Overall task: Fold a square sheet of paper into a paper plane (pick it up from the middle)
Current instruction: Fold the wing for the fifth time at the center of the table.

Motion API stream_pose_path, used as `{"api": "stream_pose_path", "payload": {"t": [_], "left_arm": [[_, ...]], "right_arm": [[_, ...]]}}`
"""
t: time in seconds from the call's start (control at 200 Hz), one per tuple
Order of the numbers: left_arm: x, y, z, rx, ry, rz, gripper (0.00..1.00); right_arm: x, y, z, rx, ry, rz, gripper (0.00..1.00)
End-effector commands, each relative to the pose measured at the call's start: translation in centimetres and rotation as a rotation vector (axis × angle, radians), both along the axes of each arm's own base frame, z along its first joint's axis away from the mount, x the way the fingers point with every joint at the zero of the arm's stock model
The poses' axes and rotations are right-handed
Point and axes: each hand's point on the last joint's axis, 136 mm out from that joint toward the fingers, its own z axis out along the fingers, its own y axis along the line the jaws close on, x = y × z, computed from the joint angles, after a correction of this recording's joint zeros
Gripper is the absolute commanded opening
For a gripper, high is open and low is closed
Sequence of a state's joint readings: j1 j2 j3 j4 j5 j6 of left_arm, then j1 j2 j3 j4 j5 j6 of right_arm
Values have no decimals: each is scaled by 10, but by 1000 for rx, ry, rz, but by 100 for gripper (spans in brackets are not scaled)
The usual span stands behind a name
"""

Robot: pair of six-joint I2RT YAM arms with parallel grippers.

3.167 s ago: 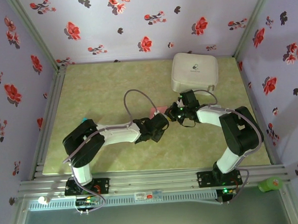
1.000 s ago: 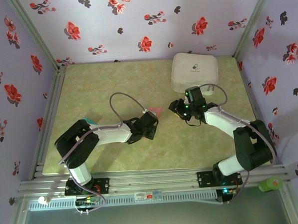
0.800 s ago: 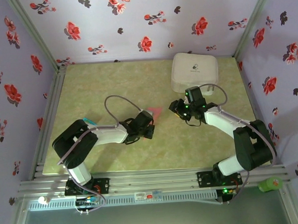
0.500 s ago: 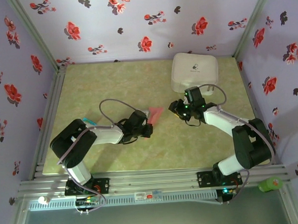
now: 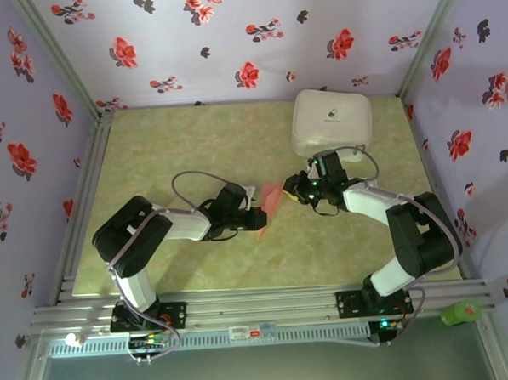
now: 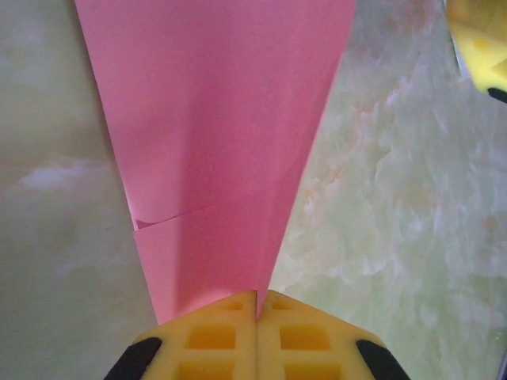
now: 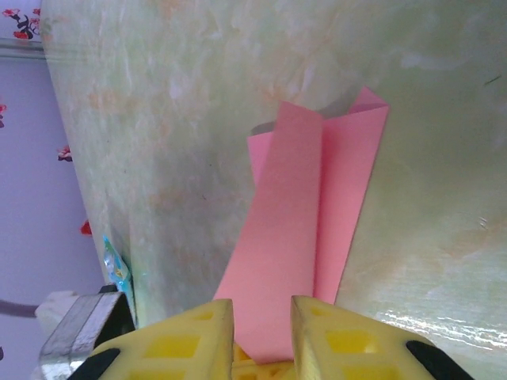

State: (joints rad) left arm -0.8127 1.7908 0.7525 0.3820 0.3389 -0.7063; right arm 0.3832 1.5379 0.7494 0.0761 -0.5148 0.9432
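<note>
Salmon-red paper plane [image 5: 270,202] lies mid-surface [image 5: 175,151] between two low, outstretched arms. The left tool [image 6: 257,297], pressed together, pinches one end. The right tool [image 7: 263,321] stands slightly spread in the air beside the opposite end, possibly not touching it. A white case [image 5: 331,122] sits far right, well apart.

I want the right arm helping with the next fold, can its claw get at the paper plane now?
Probably yes. The right claw has its jaws apart in the air beside one end of the paper plane, with nothing in the way. The left claw is shut on its narrow tip.
</note>
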Motion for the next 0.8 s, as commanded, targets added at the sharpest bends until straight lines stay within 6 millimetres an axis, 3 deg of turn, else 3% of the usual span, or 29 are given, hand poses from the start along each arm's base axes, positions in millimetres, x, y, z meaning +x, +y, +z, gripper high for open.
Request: {"api": "stream_pose_path", "payload": {"t": [0.0, 0.355, 0.795], "left_arm": [[1, -11, 5, -63, 37, -28, 0], [3, -19, 5, -166, 115, -29, 0], [5, -28, -4, -232, 228, -19, 0]], "right_arm": [[-1, 5, 0, 33, -9, 21, 24], [-9, 14, -5, 67, -12, 73, 20], [-17, 24, -20, 61, -12, 111, 8]]}}
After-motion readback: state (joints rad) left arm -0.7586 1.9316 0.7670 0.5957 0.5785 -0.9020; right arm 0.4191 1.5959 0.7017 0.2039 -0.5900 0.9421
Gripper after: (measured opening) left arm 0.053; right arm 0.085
